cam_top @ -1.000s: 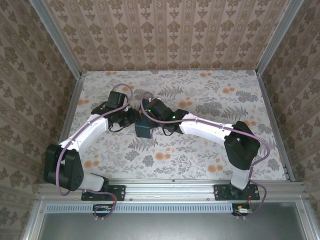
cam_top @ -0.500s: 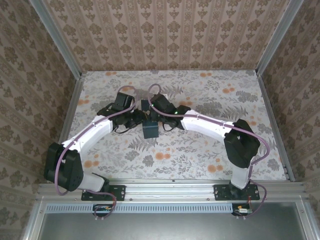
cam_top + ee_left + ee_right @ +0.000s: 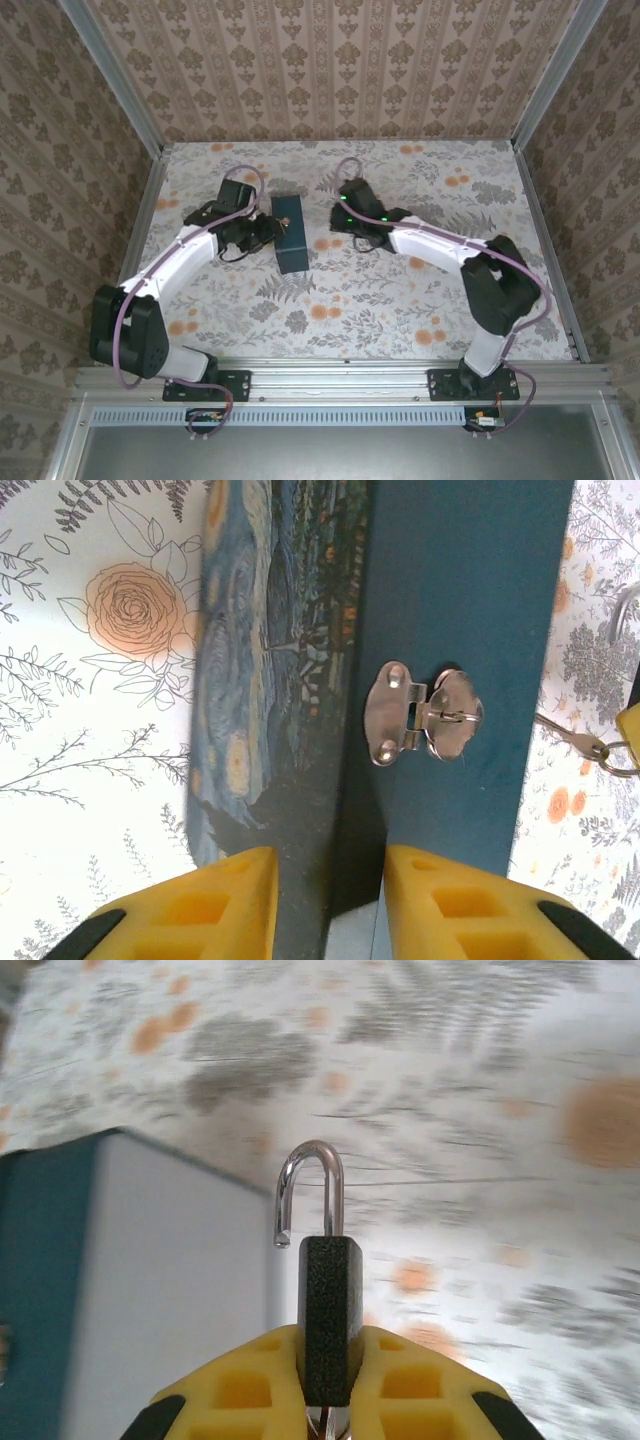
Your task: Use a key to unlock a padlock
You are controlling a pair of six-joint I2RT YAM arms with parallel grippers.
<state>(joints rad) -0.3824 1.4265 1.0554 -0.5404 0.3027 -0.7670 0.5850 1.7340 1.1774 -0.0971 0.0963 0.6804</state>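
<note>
Clamping the open padlock (image 3: 328,1290) thinly, your right gripper (image 3: 328,1360) is risking a slip; left gripper (image 3: 325,885) is straddling the box (image 3: 460,600), hold unclear.

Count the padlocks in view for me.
1. The black padlock, shackle open, is clamped in the right gripper, near the teal box. None hangs on the box's hasp. The box could hide another.

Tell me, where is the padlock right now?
In the right wrist view the padlock is pinched in the right end effector, its shackle sprung open, just right of the dark blue box.
</note>
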